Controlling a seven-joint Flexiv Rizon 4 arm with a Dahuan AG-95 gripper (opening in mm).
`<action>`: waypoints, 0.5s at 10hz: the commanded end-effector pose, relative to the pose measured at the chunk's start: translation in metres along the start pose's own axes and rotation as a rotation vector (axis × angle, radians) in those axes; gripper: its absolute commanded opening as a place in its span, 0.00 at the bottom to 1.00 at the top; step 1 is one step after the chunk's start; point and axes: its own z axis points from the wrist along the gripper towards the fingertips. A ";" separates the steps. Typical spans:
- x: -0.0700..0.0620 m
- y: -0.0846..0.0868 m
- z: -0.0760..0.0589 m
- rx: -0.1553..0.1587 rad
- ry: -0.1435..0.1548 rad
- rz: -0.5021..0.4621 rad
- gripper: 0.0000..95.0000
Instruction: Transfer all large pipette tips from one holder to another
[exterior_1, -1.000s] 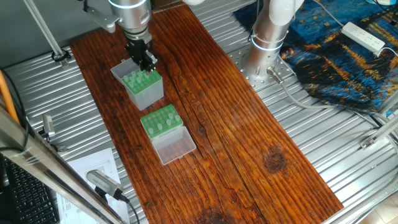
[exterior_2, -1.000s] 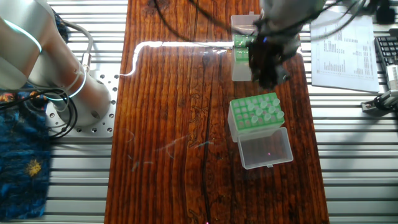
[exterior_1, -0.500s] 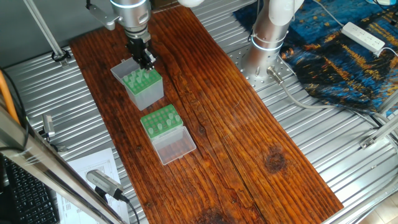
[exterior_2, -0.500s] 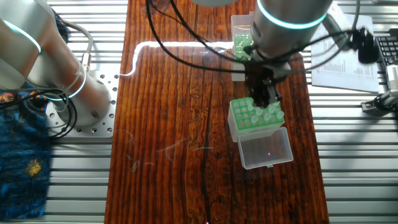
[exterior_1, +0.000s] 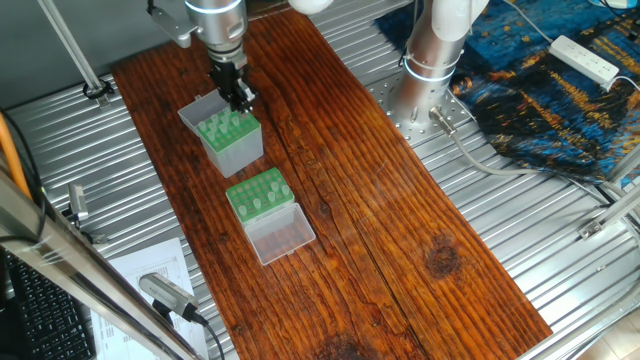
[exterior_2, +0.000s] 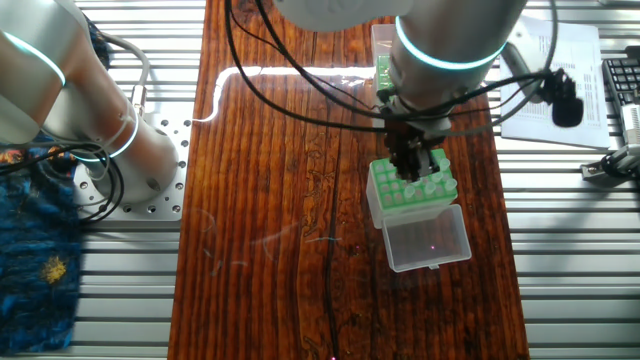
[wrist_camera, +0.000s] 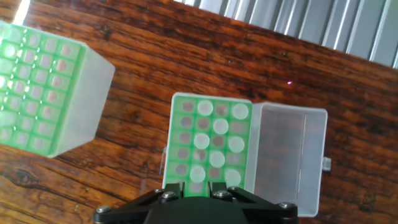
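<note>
Eight or so large pipette tips (wrist_camera: 204, 107) are sitting in the green rack (wrist_camera: 211, 149) straight ahead of my fingers. My gripper (exterior_2: 415, 168) is hovering above it; clenched, released or carrying a tip, I cannot tell. Beyond, to one side, the other clear-sided holder (wrist_camera: 46, 93) is looking mostly emptied. I'm judging the transfer well along, rack slots remaining open.

End effector (wrist_camera: 198, 200) fingertips visible at hand view's bottom edge, other holder (wrist_camera: 43, 93) cropped at left
</note>
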 end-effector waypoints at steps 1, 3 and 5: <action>-0.002 0.000 0.005 0.003 -0.006 0.002 0.20; -0.002 0.001 0.011 0.006 -0.012 0.004 0.20; -0.003 0.002 0.013 0.009 -0.014 0.004 0.20</action>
